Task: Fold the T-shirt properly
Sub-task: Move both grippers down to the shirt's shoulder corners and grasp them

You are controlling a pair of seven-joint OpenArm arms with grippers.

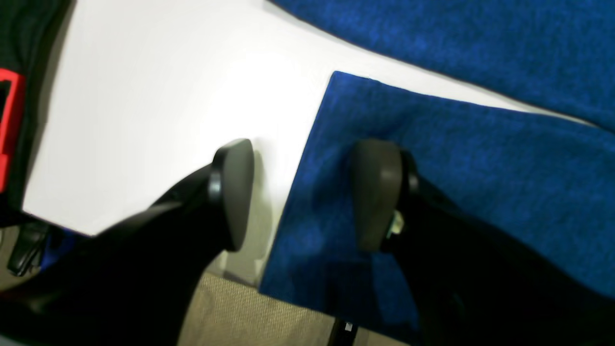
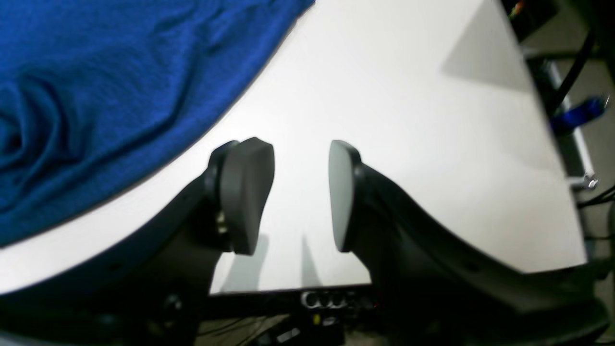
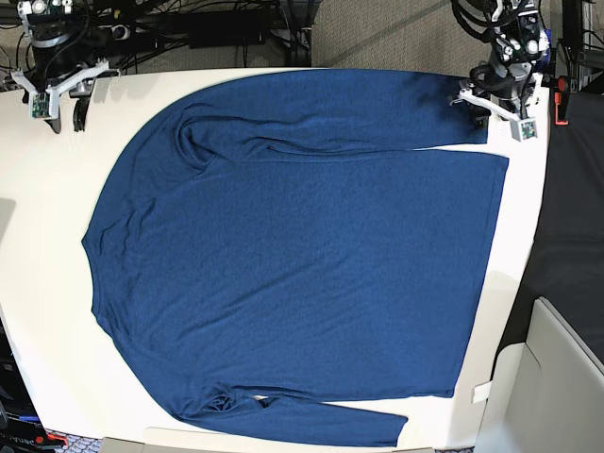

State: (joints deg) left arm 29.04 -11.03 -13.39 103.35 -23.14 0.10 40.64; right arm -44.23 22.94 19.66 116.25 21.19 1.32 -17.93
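Observation:
The T-shirt is dark navy and long-sleeved, and lies spread flat across the white table, neckline toward the left. Its upper sleeve runs along the far edge to a cuff at the back right. My left gripper is open and straddles that cuff's edge, with one finger over the blue fabric and the other over bare table. In the base view it sits at the sleeve end. At the back left corner my right gripper stands open over bare table, beside the shirt's edge, holding nothing.
The table's corner and beige floor lie just beneath the left gripper. A black surface with a red part borders the table's right side. A pale box stands at the front right. Cables run behind the table.

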